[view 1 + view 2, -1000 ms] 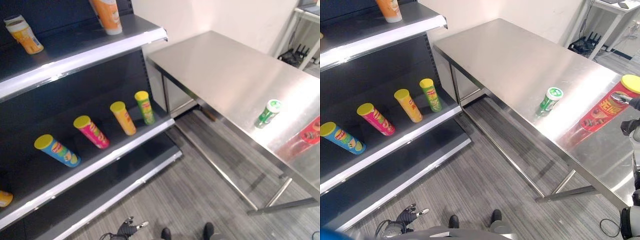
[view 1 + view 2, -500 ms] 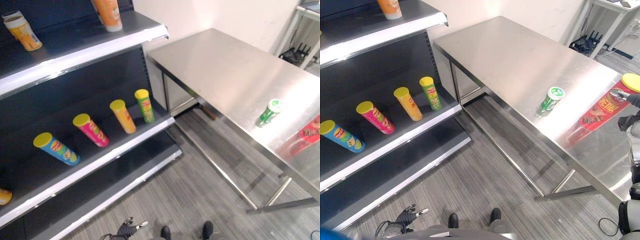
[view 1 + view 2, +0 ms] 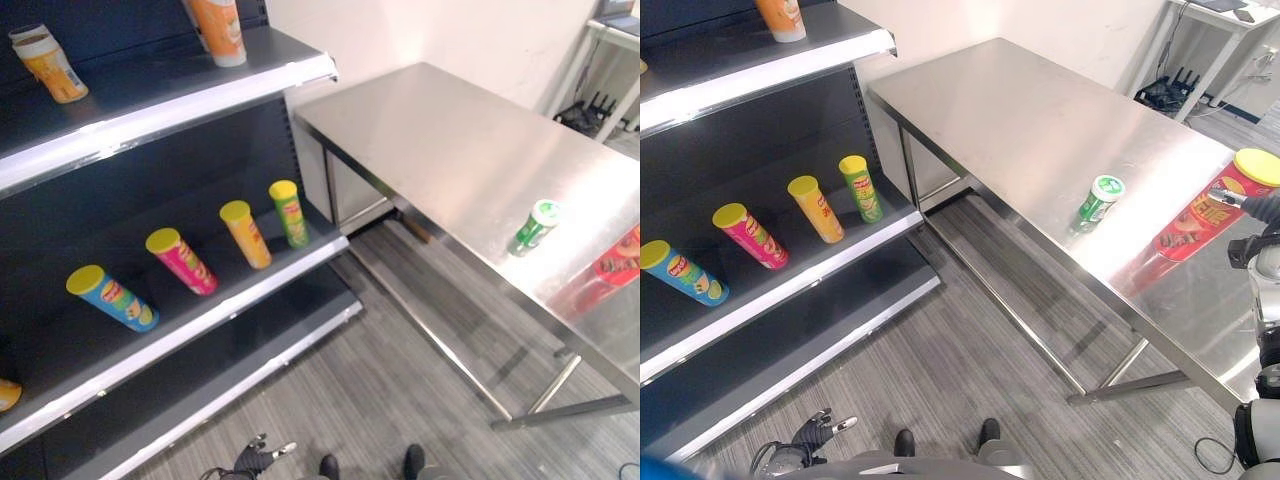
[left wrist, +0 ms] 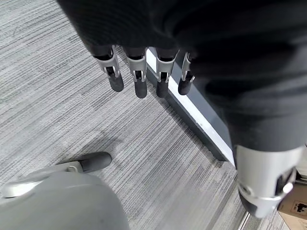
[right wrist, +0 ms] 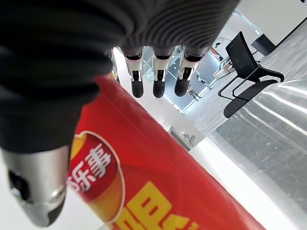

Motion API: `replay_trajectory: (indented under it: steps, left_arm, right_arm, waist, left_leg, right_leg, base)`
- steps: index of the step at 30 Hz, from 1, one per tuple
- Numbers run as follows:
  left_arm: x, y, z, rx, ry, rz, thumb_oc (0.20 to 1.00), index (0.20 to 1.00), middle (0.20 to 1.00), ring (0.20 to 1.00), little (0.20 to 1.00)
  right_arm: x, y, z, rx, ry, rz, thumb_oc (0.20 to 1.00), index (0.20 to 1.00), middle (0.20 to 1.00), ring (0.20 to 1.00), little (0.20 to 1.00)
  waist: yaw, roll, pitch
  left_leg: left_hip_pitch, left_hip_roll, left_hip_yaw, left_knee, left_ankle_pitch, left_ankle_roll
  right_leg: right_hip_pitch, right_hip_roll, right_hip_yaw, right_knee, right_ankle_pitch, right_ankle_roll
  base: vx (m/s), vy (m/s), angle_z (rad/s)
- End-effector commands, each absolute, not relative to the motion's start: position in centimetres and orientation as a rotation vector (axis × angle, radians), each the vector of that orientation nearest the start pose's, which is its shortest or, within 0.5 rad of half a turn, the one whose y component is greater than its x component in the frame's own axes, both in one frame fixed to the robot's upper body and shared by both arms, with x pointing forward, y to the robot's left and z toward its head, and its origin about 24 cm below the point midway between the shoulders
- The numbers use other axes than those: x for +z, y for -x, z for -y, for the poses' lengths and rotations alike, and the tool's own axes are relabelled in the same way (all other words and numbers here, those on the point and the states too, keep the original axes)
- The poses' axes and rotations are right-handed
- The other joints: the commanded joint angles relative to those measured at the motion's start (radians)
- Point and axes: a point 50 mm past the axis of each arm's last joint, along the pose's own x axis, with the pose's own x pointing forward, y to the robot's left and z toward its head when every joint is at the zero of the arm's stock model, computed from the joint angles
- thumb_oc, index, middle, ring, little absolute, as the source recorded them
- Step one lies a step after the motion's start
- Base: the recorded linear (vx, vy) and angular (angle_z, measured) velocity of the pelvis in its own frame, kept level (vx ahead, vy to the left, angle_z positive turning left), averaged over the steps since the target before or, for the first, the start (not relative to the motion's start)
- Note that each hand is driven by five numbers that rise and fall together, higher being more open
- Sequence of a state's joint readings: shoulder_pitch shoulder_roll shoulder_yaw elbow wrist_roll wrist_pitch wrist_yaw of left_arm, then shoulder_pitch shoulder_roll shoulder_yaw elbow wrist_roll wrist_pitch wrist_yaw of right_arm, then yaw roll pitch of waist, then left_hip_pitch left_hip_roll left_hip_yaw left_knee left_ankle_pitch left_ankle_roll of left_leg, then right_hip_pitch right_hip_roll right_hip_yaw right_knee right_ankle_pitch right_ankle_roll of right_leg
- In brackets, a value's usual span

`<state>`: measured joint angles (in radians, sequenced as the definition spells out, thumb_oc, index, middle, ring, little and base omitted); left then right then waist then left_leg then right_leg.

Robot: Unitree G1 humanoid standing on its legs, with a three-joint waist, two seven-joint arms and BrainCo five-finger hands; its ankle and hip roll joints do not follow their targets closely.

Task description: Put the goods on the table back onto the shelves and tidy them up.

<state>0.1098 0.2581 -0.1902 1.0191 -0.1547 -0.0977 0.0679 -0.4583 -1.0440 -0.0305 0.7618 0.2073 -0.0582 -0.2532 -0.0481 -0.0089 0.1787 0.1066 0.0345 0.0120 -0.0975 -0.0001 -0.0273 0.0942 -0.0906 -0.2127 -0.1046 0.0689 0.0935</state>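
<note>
Two goods on table: steel table [image 3: 1040,110] carries a red can [image 3: 1200,215] and small green can [image 3: 1097,199].
Shelves [image 3: 180,330]: four canisters standing on the middle tier.
Red can: likely light, stiff, slick; grasp mid-body.
Right hand [image 5: 153,72]: straight fingers beside red can, not curled round it.
Left hand [image 4: 139,72]: relaxed, empty, over floor.

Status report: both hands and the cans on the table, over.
Right hand open at red can, no grip. Left hand idle, open, low. Green can waits on table.
</note>
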Motion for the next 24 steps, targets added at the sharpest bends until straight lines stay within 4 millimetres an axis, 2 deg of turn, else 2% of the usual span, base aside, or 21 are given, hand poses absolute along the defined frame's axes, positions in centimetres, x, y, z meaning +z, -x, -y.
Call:
replay_trajectory:
  steps: [1,2,3,5,6,19,24]
  left_arm:
    - [-14.4,-10.9,-24.4,0.114,-0.256,-0.998,1.0,1.0,1.0,1.0,1.0]
    - [-14.4,-11.0,-24.4,0.115,-0.255,-0.998,1.0,1.0,1.0,1.0,1.0]
    - [-14.4,-10.9,-24.4,0.116,-0.255,-0.999,1.0,1.0,1.0,1.0,1.0]
    - [-14.4,-11.0,-24.4,0.116,-0.255,-0.998,1.0,1.0,1.0,1.0,1.0]
    - [-14.4,-11.0,-24.4,0.117,-0.256,-0.996,1.0,1.0,1.0,1.0,1.0]
    - [-14.3,-11.1,-24.6,0.132,-0.253,-0.994,1.0,1.0,1.0,1.0,1.0]
    - [-14.2,-11.2,-24.8,0.149,-0.256,-0.991,1.0,1.0,1.0,1.0,1.0]
  right_arm:
    - [22.1,-28.4,42.3,-0.748,0.731,0.119,1.0,1.0,1.0,1.0,1.0]
    - [22.2,-28.4,42.2,-0.748,0.731,0.124,0.887,0.887,0.887,0.887,0.887]
    - [22.2,-28.5,42.2,-0.746,0.731,0.124,0.821,0.821,0.821,0.821,0.821]
    - [22.3,-28.6,42.1,-0.744,0.731,0.13,0.473,0.473,0.473,0.473,0.473]
    - [22.3,-28.7,42.0,-0.742,0.731,0.134,0.2,0.2,0.2,0.2,0.2]
    - [22.5,-28.6,41.5,-0.724,0.769,0.164,0.2,0.2,0.2,0.2,0.2]
    - [23.7,-27.7,40.6,-0.734,0.762,0.287,0.2,0.2,0.2,0.2,0.2]
  waist:
    - [0.036,-0.04,-0.024]
    - [0.037,-0.041,-0.024]
    - [0.038,-0.041,-0.025]
    - [0.04,-0.042,-0.025]
    - [0.04,-0.041,-0.025]
    - [0.043,-0.042,-0.025]
    - [0.036,-0.041,-0.025]
  left_leg:
    - [0.007,0.084,0.02,0.024,-0.037,-0.096]
    - [0.007,0.084,0.019,0.025,-0.037,-0.096]
    - [0.007,0.084,0.019,0.025,-0.037,-0.096]
    - [0.006,0.084,0.019,0.025,-0.037,-0.097]
    - [0.006,0.085,0.018,0.025,-0.037,-0.097]
    - [0.007,0.087,0.015,0.024,-0.037,-0.098]
    - [0.011,0.088,0.014,0.024,-0.039,-0.099]
  right_leg:
    - [0.074,0.014,0.015,0.032,-0.179,0.031]
    - [0.074,0.014,0.014,0.032,-0.179,0.031]
    - [0.075,0.014,0.013,0.031,-0.179,0.031]
    - [0.076,0.014,0.013,0.03,-0.179,0.031]
    - [0.076,0.014,0.012,0.03,-0.179,0.03]
    - [0.079,0.014,0.004,0.032,-0.182,0.028]
    - [0.083,0.016,0.002,0.036,-0.187,0.027]
  base:
    - [0.0,0.0,0.0]
    - [0.0,0.0,0.0]
    - [0.0,0.0,0.0]
    - [0.0,0.0,0.0]
    - [0.0,0.0,0.0]
    - [0.0,-0.001,0.01]
    - [0.01,-0.01,0.04]
